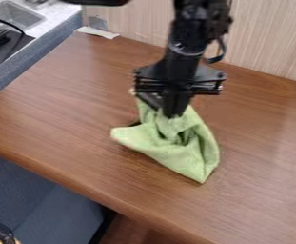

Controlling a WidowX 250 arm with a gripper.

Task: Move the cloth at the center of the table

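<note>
Camera view: the gripper (168, 110) is touching the bunched top of the cloth (198, 155), which is lying mid-table (67, 124); how far open it is, or whether it's gripping, I'm not telling for certain. A shallow pinch risks the fold slipping.

Looks like kitchen area: grey sink (13, 14) set in pale counter (60, 15)

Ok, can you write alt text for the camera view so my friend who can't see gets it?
A robot's black hand hangs down at a crumpled green cloth on a brown table. A sink is at the upper left.
</note>
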